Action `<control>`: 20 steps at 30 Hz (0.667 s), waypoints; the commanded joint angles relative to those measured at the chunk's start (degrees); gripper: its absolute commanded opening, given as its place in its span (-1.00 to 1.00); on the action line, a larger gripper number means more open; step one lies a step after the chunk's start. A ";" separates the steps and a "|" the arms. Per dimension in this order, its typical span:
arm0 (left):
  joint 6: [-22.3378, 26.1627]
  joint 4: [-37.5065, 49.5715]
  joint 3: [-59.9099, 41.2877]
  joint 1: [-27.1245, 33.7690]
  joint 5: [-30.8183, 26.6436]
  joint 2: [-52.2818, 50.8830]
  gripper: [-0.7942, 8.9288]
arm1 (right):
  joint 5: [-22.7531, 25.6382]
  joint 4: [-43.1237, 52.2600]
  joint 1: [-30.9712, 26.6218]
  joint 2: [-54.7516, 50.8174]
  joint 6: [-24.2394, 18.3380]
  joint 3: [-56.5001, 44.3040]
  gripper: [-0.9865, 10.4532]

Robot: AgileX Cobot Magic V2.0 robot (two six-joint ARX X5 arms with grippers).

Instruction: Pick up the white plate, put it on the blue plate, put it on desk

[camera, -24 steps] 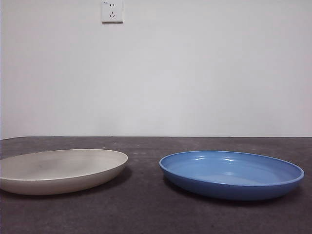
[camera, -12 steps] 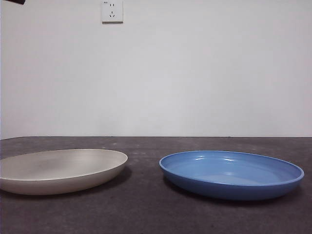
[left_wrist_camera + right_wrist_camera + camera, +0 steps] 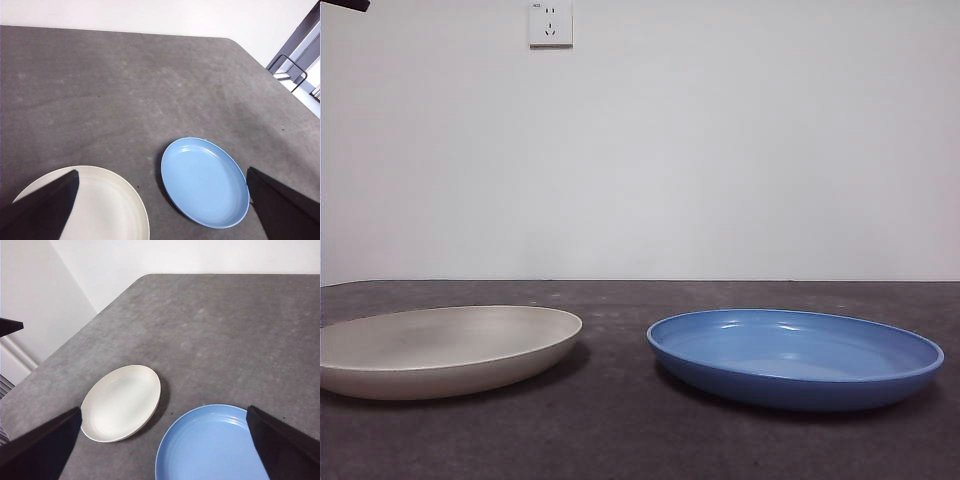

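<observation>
Two plates side by side on the desk (image 3: 620,440).

The white plate (image 3: 445,350) and the blue plate (image 3: 795,358) lie apart on the mottled grey top before a plain white wall with a socket (image 3: 550,23). The left gripper (image 3: 160,210) and right gripper (image 3: 160,450) hang high, jaws spread wide, holding nothing.

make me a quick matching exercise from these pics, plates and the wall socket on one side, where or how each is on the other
Things:
1. white plate
2. blue plate
3. wall socket
4. left tool

Descriptions:
A. high on the white wall
B. on the desk, glossy, faint rings inside
C. open, high above both plates
D. on the desk, matte, apart from the other plate

Pairs: 1-D, 2-B, 3-A, 4-C
</observation>
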 commanded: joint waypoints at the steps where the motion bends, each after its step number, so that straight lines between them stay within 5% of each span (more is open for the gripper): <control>1: -0.46 -0.68 0.96 -0.20 0.17 0.37 0.32 | 0.11 0.79 0.26 0.22 -0.46 1.01 0.15; 20: 0.37 -23.56 15.52 12.26 0.20 18.86 0.32 | -1.86 0.76 0.31 0.22 -0.02 1.03 0.15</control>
